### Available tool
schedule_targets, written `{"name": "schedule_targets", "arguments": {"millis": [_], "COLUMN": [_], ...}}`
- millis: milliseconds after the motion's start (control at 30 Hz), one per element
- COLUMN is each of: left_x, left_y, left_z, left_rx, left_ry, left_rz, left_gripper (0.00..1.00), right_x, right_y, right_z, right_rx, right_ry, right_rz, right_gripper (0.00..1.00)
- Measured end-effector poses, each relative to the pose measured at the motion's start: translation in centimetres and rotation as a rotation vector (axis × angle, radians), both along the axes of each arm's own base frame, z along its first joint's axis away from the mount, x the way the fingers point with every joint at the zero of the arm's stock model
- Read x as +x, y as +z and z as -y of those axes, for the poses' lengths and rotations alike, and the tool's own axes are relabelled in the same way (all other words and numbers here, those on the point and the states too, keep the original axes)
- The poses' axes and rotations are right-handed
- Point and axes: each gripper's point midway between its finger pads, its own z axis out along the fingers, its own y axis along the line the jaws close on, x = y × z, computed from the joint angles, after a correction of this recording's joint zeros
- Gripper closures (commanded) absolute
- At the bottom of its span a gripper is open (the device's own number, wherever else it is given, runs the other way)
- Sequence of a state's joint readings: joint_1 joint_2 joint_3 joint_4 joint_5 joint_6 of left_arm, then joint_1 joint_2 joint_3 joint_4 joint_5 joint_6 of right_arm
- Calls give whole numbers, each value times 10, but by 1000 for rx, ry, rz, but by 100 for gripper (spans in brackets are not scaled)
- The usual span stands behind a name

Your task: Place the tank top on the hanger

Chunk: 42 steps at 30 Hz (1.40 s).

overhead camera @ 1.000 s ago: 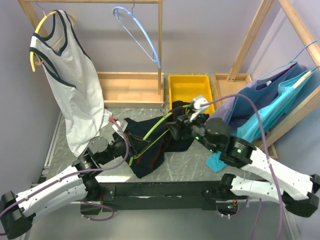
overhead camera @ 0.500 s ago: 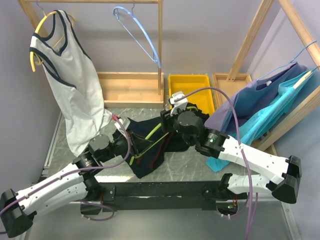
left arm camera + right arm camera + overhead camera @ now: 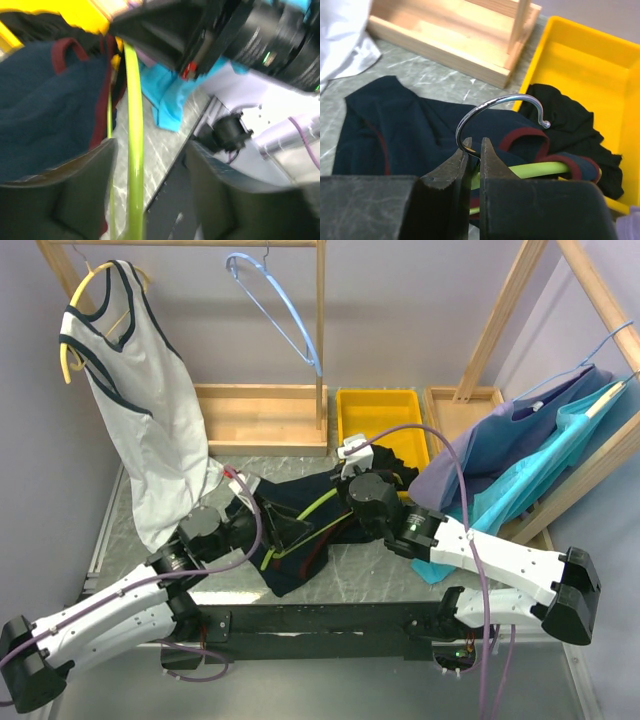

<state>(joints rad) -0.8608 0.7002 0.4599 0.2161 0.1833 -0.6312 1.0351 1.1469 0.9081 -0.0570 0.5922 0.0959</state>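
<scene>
The navy tank top [image 3: 292, 558] with dark red trim lies crumpled mid-table, and the lime-green hanger [image 3: 316, 506] is threaded through it. My right gripper [image 3: 473, 145] is shut on the stem of the hanger's metal hook [image 3: 490, 102], just above the green bar [image 3: 540, 167] and the red-trimmed neck of the tank top [image 3: 405, 130]. My left gripper [image 3: 152, 145] is open. The hanger's green bar [image 3: 134, 140] runs between its fingers, close to the left one, and the tank top [image 3: 45, 100] bunches to its left. From above, the left gripper [image 3: 283, 532] sits at the garment's left side.
A white tank top [image 3: 150, 410] hangs on a yellow hanger at back left, and a light blue hanger [image 3: 275, 300] hangs on the wooden rack [image 3: 260, 420]. A yellow bin [image 3: 585, 65] holds a black garment [image 3: 570, 125]. Blue clothes [image 3: 530, 460] hang at right.
My right gripper swung left and down to the hook and shut on its stem. My left gripper opened from around the green bar.
</scene>
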Motion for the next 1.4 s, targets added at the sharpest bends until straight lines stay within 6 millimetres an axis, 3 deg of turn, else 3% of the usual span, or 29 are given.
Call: {"name": "schedule_targets", "arguments": {"millis": [167,267,333,433,600,733,1067,1267,1333,1400], "left_x": [13,20,21,20,14,7,-4,-9,-11,-11], "left_y": [18,23,15,-14,-93,-131,-170,-177,-177,-179], "left_z": [-32,-56,-67,-71,-65,-57,-28,-15,-10,-5], "left_rx": [-34,-37,-18,59,280,406,507,542,555,565], "left_ry": [187,313,368,385,357,304,133,58,34,16], "left_rz": [-26,-69,-103,-169,-322,-413,-491,-494,-489,-488], "left_gripper": [21,34,39,42,33,26,29,26,28,37], "right_x": [0,-2,-3,-6,-17,-23,-30,-31,-31,-31], "right_y": [-16,-27,-33,-35,-39,-42,-45,-48,-49,-49], "right_z": [10,16,20,21,20,23,26,28,29,29], "right_rx": [-28,-58,-75,-92,-109,-120,-149,-162,-166,-166], "right_ry": [-58,-86,-99,-108,-95,-89,-78,-83,-85,-85], "right_rz": [18,27,34,52,80,87,109,110,109,109], "right_gripper": [100,100,100,100,100,100,100,100,100,100]}}
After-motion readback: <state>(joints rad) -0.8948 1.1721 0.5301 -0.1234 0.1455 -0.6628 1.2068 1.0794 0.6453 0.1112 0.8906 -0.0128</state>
